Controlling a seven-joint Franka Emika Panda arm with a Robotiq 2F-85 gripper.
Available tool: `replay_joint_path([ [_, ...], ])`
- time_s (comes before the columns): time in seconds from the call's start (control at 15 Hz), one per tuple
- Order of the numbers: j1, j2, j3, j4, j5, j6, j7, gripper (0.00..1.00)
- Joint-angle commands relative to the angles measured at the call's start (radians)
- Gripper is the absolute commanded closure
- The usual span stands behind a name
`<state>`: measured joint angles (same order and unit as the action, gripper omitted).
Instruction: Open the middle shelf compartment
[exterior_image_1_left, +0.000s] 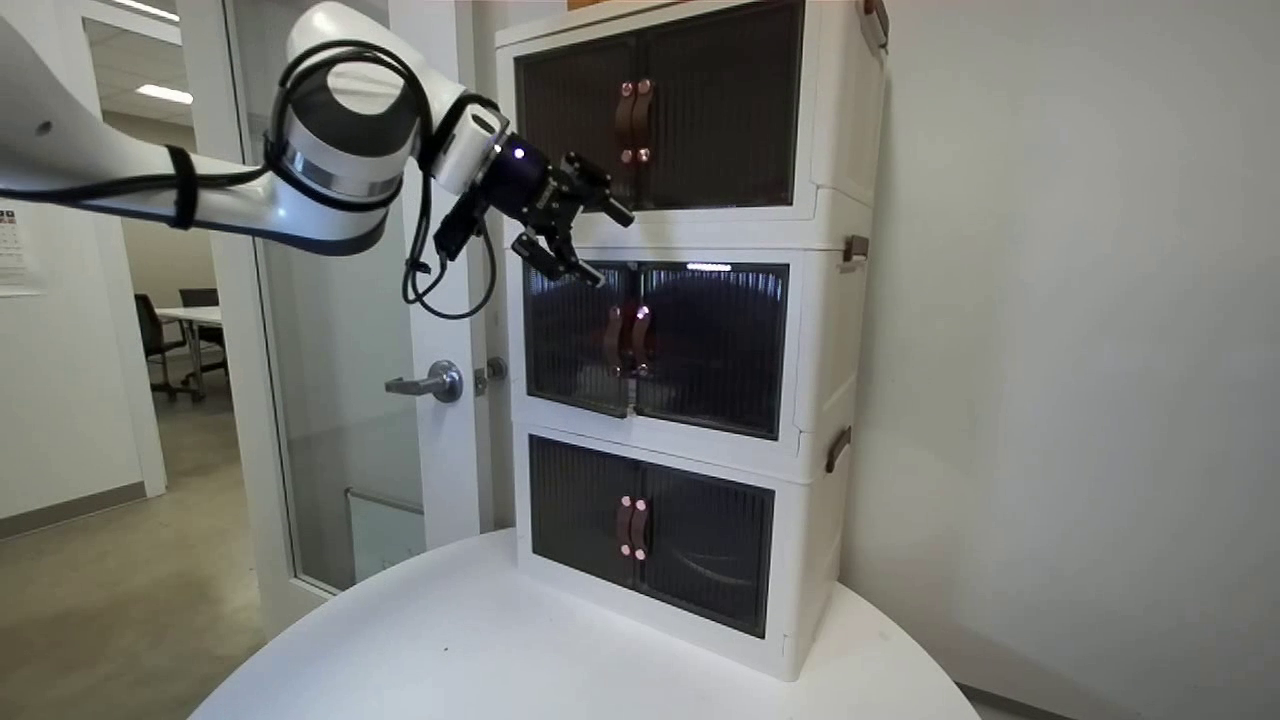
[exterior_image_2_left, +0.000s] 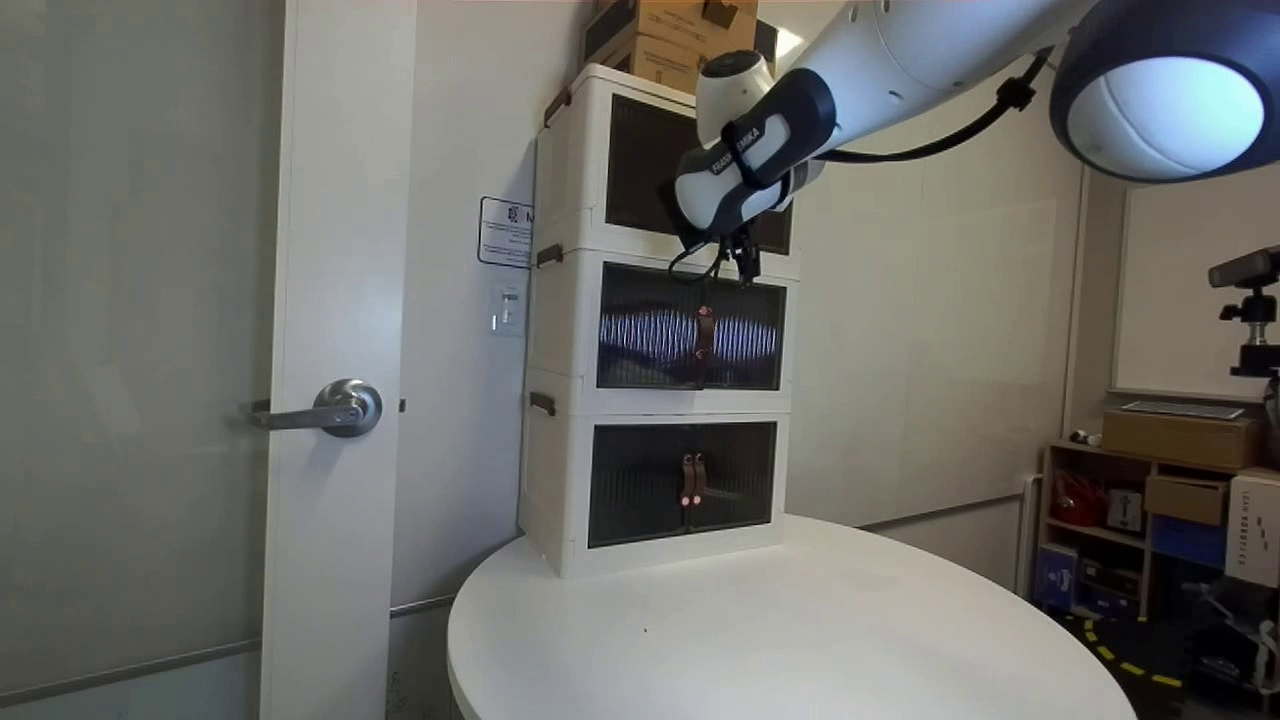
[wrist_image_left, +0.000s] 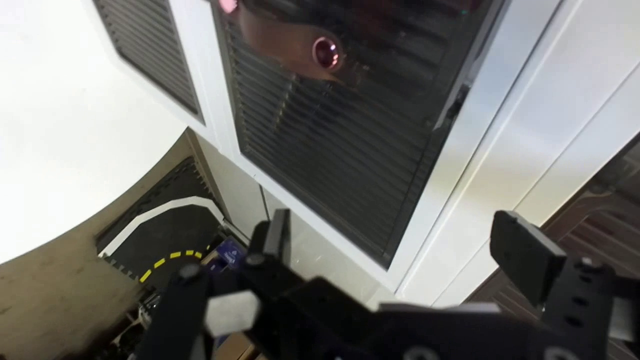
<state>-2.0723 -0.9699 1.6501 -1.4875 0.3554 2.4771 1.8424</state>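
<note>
Black, blunt-tipped fingers (wrist_image_left: 525, 255) of mine spread wide, nothing between. White-framed middle shelf compartment (exterior_image_1_left: 690, 350) sits mid-frame in both exterior views, just under white, dark-doored top tier (exterior_image_2_left: 650, 165); dark ribbed double doors (exterior_image_2_left: 650, 330) look slightly ajar at lower seam. Step in hand, I judge: lining up. Next: lower, reach brown leather-like strap handle (wrist_image_left: 282, 45), catch it, draw outward. Handle partly cropped at wrist view's top edge; inside too dark to read. My white jointed arm (exterior_image_2_left: 765, 130) hides part of top tier.
</note>
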Motion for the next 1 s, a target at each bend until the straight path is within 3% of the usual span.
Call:
replay_joint_path([
  [0.0, -0.071, 0.034, 0.088, 0.047, 0.073, 0.142, -0.024, 0.0],
  [0.27, -0.135, 0.105, 0.231, 0.055, 0.141, 0.273, -0.098, 0.0],
  [0.53, -0.207, 0.184, 0.363, 0.051, 0.2, 0.277, -0.19, 0.0],
  [0.93, -0.259, 0.233, 0.444, 0.032, 0.279, 0.245, -0.322, 0.0],
])
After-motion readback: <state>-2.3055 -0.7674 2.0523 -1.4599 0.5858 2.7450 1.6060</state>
